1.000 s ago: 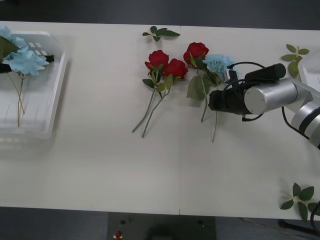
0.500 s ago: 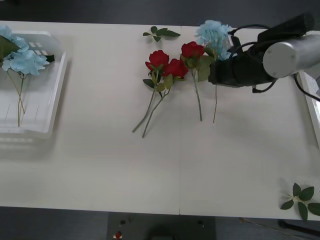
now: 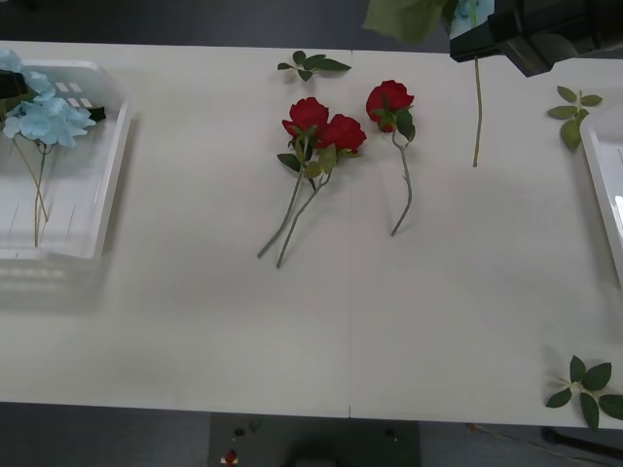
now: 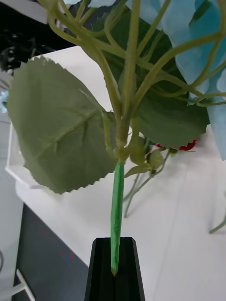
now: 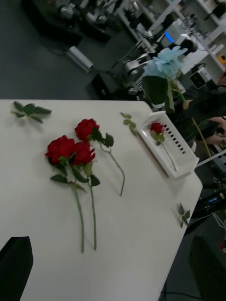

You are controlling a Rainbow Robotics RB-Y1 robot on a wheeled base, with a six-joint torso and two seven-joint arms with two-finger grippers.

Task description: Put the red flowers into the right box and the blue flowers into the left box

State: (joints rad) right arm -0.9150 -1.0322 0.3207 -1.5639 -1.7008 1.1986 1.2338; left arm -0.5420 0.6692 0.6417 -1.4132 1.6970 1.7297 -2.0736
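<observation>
The white surface runs wide under the camera, with a dark floor beyond it and a cluttered lab behind.

The right pincer [image 4: 114,270] is high over the far right of the surface, closed on the thin stem of one blue flower [image 3: 477,107], below its leaves. The heavy head and big leaf sit to one side of the grip, and the rest of the stem dangles. The left box [image 3: 109,165] is at the far left edge, so I judge that a long carry lies ahead.

Risks:
- The slim stem could twist or slide between the fingers, tipping the head.
- The dangling stem could brush the red flowers [image 3: 309,114] if it crosses low, and drag one out of place.
- A release made too early, or over the rim, would leave the flower half out of the box.

The left pincer [image 5: 110,244] is wide open and moving, high up and out of the front view.

Counts:
- Red flowers: three on the surface at centre, two touching and one just beside them. A fourth lies in the right box [image 5: 181,162].
- Blue flowers: one is held. At least two blooms lie in the left box, though the exact count is hard to tell.
- Boxes: two.
- Leaf sprigs [image 3: 311,65]: three, loose on the surface.
</observation>
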